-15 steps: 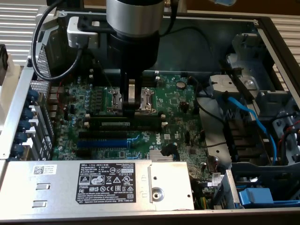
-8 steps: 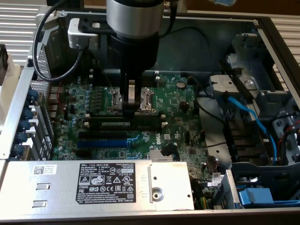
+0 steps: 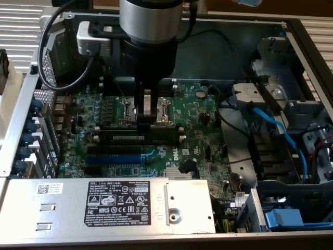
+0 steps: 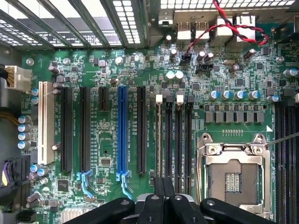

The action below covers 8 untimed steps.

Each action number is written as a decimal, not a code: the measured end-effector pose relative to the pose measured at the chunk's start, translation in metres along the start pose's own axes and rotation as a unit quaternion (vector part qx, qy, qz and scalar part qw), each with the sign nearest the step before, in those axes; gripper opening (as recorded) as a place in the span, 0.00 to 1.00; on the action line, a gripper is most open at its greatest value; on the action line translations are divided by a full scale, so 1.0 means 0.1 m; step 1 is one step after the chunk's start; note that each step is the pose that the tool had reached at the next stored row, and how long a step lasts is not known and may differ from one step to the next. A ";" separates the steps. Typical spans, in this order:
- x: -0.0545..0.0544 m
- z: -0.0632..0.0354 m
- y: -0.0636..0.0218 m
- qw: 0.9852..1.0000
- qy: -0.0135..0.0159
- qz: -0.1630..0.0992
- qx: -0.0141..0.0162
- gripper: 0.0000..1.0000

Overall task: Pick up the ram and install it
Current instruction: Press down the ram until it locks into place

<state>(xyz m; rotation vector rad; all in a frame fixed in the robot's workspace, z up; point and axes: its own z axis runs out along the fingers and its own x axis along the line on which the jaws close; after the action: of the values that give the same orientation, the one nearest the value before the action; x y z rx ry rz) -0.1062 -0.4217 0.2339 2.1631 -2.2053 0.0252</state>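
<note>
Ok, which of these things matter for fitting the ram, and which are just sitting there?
In the job:
ram, lying across the motherboard
gripper, directly above the ram

Just there:
blue slot
CPU socket
power supply
blue cable

An open computer case (image 3: 21, 99) carries everything here. A green motherboard (image 3: 200, 130) lies flat on its floor, with a row of black slots (image 4: 84, 128) and one blue slot (image 4: 122, 130) on it, and an open CPU socket (image 4: 232, 179) beside them. A ram stick (image 3: 138, 137) sits in a slot near the socket. A grey power supply (image 3: 104, 205) with a white label rests along the case's near edge
</note>
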 end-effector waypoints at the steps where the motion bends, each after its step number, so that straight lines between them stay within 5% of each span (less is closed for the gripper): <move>1: 0.00 0.001 -0.001 1.000 0.001 0.000 0.000 0.10; 8: 0.00 0.018 -0.002 1.000 0.004 -0.002 0.000 0.10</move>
<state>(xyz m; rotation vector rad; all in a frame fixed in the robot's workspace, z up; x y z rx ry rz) -0.1061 -0.4215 0.2321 2.1646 -2.1956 0.0343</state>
